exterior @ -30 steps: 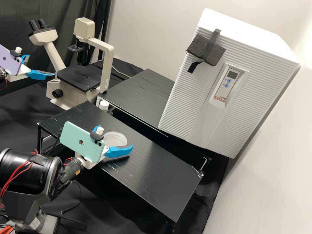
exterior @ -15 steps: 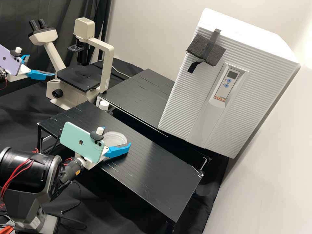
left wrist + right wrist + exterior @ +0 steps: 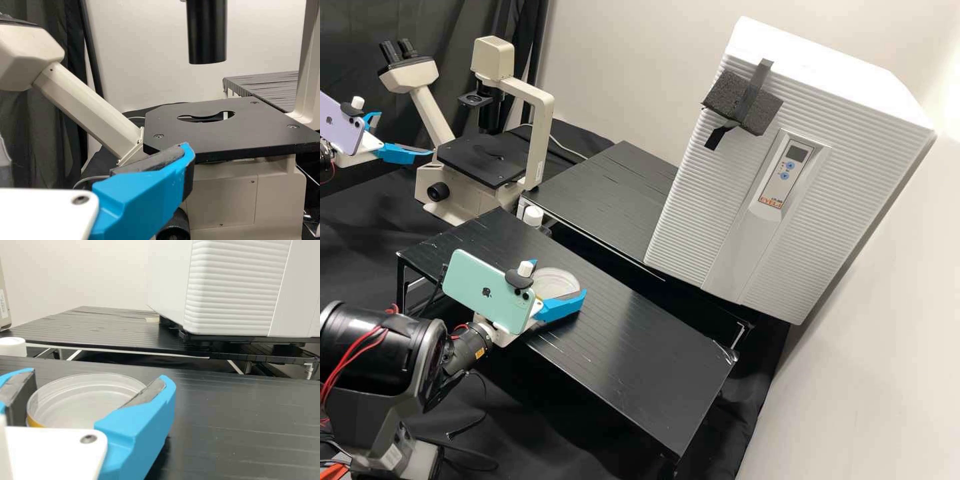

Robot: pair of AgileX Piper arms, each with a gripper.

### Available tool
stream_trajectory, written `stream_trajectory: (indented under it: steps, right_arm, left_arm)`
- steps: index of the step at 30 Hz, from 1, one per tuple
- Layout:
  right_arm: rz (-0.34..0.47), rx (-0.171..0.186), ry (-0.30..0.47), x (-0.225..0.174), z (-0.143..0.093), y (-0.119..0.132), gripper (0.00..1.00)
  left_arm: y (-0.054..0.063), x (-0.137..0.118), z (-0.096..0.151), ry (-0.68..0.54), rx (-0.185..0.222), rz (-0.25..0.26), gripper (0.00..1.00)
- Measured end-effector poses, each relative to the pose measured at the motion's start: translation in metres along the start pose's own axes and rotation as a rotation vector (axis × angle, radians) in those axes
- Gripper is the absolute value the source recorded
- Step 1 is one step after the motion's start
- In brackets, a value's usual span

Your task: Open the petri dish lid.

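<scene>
The clear round petri dish (image 3: 555, 283) is on the near black rack, between the fingers of my right gripper (image 3: 557, 279). In the right wrist view, the dish (image 3: 82, 402) has a blue finger with a grey pad against each side, so my right gripper (image 3: 100, 380) is shut on it; a yellow strip shows low on its wall. I cannot tell the lid from the base. My left gripper (image 3: 403, 133) stands open with nothing in it, beside the microscope. In the left wrist view, one blue finger of that gripper (image 3: 142, 192) is in front of the microscope stage.
The microscope (image 3: 483, 160) stands at the back left. A white-capped bottle (image 3: 533, 216) is just behind the near rack (image 3: 640, 360). Behind that is a second rack (image 3: 607, 193), with the big white incubator (image 3: 693, 200) to its right.
My right gripper's fingers have come closer together until they meet the dish, which has shifted slightly. The left arm has stayed still.
</scene>
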Motion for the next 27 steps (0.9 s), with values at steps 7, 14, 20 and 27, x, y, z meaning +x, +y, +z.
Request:
stream_trajectory:
  steps: [7, 14, 20, 27]
  right_arm:
    - [0.0, 0.0, 0.0, 0.0, 0.0, 0.0, 0.0]
    - [0.062, 0.049, 0.01, -0.004, -0.003, 0.011, 0.0]
    - [0.144, 0.081, -0.031, -0.006, 0.003, 0.025, 0.0]
    - [0.275, 0.094, -0.219, 0.002, 0.041, 0.045, 0.0]
  left_arm:
    - [0.0, 0.0, 0.0, 0.0, 0.0, 0.0, 1.0]
    - [0.0, 0.0, 0.0, 0.0, 0.0, 0.0, 1.0]
    - [0.0, 0.0, 0.0, 0.0, 0.0, 0.0, 1.0]
    - [0.0, 0.0, 0.0, 0.0, 0.0, 0.0, 1.0]
